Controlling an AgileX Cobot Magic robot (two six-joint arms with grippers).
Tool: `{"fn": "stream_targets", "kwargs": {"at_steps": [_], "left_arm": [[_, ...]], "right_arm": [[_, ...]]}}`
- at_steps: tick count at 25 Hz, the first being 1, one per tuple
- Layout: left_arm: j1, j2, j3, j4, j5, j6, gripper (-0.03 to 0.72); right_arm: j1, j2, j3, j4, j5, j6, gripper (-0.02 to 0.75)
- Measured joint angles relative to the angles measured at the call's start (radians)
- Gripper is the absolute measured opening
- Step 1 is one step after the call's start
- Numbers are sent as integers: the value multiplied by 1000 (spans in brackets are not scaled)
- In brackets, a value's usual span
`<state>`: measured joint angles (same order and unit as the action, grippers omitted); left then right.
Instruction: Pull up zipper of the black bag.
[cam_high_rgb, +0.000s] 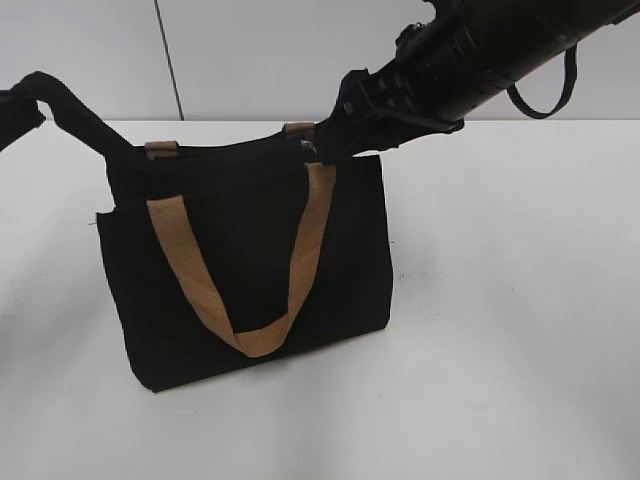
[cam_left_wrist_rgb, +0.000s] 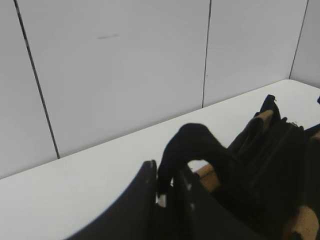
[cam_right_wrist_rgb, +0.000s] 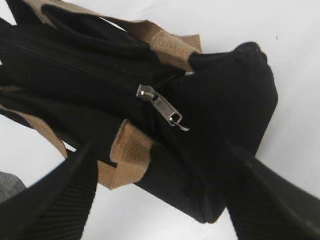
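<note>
The black bag stands on the white table with a tan handle hanging down its front. My left gripper is shut on a black fabric tab at the bag's left end and holds it stretched up and to the left; the left wrist view shows the jaws pinching that tab. My right gripper hovers at the bag's top right edge. In the right wrist view its fingers are open on either side of the bag's end, just short of the zipper's silver slider. The zipper tape runs away from it.
White table all around the bag, with a white panelled wall behind. The bag's rear tan handle lies beside the zipper. A black cable loop hangs under the right arm.
</note>
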<state>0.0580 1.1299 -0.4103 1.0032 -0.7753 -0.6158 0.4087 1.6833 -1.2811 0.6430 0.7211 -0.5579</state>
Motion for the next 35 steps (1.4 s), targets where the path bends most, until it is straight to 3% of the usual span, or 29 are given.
{"fn": "stream_targets", "kwargs": {"at_steps": [3, 6, 9, 13, 16, 19, 22, 25, 30, 35], "left_arm": [[0, 0, 0, 1, 29, -14, 186], [0, 0, 0, 0, 70, -52, 393], [0, 0, 0, -2, 117, -101, 502], [0, -6, 0, -2, 219, -158, 532], [0, -34, -7, 24, 336, -263, 537], [0, -55, -9, 157, 413, -457, 537], [0, -58, -9, 376, 433, -671, 538], [0, -58, -9, 503, 517, -847, 538], [0, -57, -9, 438, 836, -931, 538], [0, -54, -9, 296, 1091, -890, 538]], "right_arm": [[0, -6, 0, -10, 14, -11, 582], [0, -15, 0, -34, 18, -12, 582], [0, -36, 0, -84, 20, -12, 582], [0, -65, 0, -149, 23, -13, 582], [0, -81, 0, -186, 24, -13, 582], [0, -84, 0, -195, 24, -13, 582], [0, -84, 0, -199, 24, -13, 582], [0, -84, 0, -202, 24, -13, 582], [0, -84, 0, -202, 26, -8, 582], [0, -84, 0, -202, 33, -5, 582]]}}
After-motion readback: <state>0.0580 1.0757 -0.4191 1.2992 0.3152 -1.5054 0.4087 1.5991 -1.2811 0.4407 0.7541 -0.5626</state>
